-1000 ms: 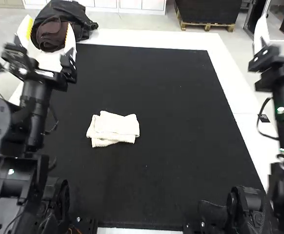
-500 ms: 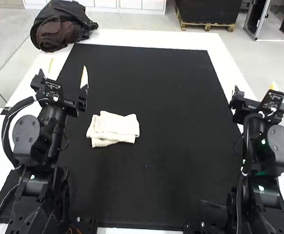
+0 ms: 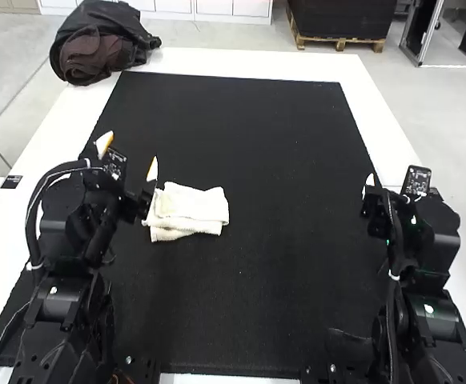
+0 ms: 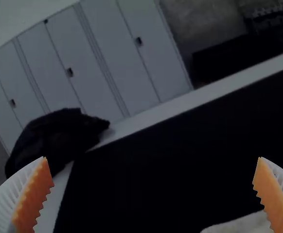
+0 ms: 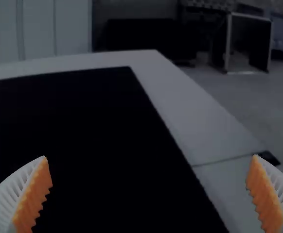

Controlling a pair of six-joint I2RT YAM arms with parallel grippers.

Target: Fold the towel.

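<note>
From my station I have the left gripper (image 4: 152, 159) and right gripper (image 5: 150, 158) both spread and empty, their ribbed white fingers with orange pads parted, the left beside the cream cloth towel (image 3: 186, 210), presumably to tidy or press it. The left wrist view gives me a pale edge; the high view adds its layered folds, flat on the black rectangular mat (image 3: 281, 160).

Blk mat (image 3: 257, 144) on wht table (image 3: 241, 64), dk bundle (image 3: 109, 32) (part brown) at far L corner.
</note>
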